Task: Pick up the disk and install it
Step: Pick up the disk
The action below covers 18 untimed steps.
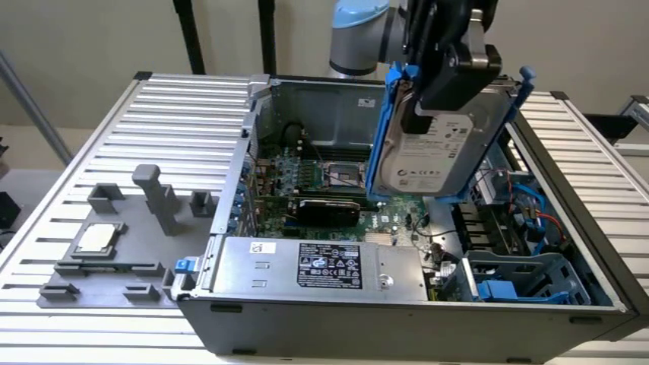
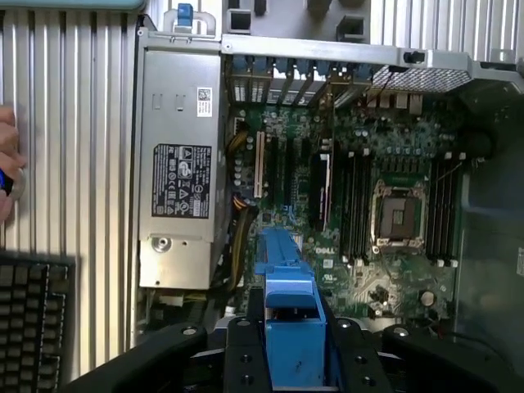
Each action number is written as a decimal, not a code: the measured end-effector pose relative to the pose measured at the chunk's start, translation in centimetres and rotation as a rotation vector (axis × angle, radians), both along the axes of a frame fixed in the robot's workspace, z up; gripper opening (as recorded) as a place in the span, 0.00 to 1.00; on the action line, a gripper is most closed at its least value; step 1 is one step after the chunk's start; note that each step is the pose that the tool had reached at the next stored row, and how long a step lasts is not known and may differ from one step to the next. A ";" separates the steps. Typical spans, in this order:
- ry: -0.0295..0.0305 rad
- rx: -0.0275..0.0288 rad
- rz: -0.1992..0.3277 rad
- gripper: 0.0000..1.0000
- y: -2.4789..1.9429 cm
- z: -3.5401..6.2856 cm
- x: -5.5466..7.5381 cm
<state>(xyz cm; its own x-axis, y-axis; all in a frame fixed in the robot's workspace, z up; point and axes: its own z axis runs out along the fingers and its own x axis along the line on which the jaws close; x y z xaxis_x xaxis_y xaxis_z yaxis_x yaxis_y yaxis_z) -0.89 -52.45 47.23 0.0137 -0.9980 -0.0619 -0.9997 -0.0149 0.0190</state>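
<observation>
Claw grips disk — motherboard reads DELL.

An open computer case holds a power supply and motherboard; a processor chip lies outside.

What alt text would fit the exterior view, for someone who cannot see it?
The gripper holds the disk, a silver hard drive in blue rails, tilted in the air above an open computer case. On the exterior view's left a grey tray carries a small square chip.
</observation>
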 end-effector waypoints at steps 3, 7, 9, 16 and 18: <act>0.0000 0.0000 0.000 0.00 -0.78 -0.02 0.8; 0.0000 0.0000 0.000 0.00 -1.97 -0.06 1.7; 0.0000 0.0000 0.000 0.00 -2.60 -0.07 2.1; 0.0000 0.0000 0.000 0.00 -4.72 -0.12 3.5; 0.0000 -0.0001 0.000 0.00 -5.23 -0.14 4.0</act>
<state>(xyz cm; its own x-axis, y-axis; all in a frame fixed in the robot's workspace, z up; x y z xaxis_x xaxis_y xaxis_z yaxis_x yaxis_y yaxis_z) 3.14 -57.69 47.09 0.0137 -0.9980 -0.0618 -0.9997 -0.0149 0.0190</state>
